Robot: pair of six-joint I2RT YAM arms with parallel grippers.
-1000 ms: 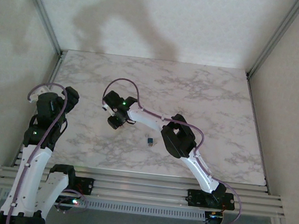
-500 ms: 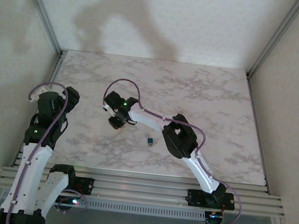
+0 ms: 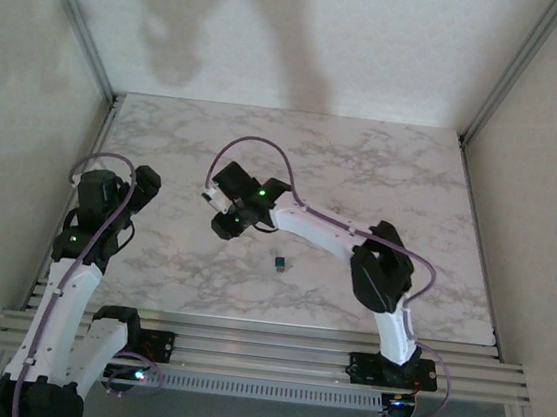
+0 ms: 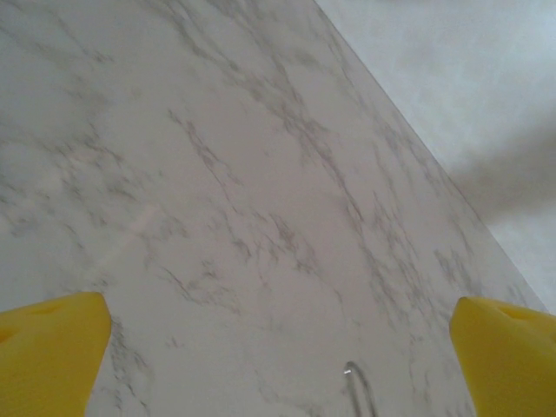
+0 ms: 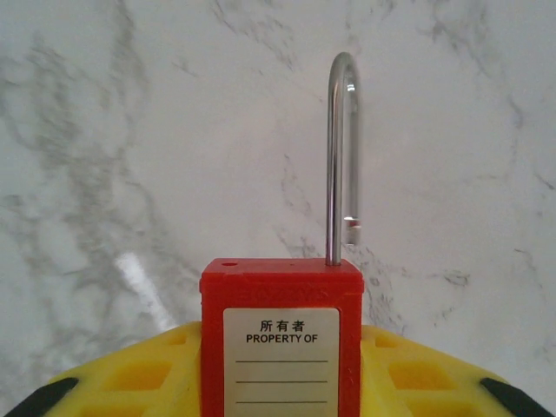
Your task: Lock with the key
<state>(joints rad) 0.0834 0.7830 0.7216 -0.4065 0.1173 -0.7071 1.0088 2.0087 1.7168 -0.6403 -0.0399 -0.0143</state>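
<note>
One red padlock (image 5: 281,347) is clenched in the right claw (image 5: 278,382) above the marble tabletop (image 5: 130,130). Its lower body is cut off by the frame edge, and its single shackle (image 5: 341,156) stands upright with the short leg free of the body. The left claw (image 4: 278,356) is spread wide and empty, with only its two yellow fingertips (image 4: 48,347) showing at the corners, and between them a thin metal sliver (image 4: 354,384) is cut off and cannot be identified. The top camera adds one small dark object (image 3: 279,262) lying apart on the tabletop, too small to name.
</note>
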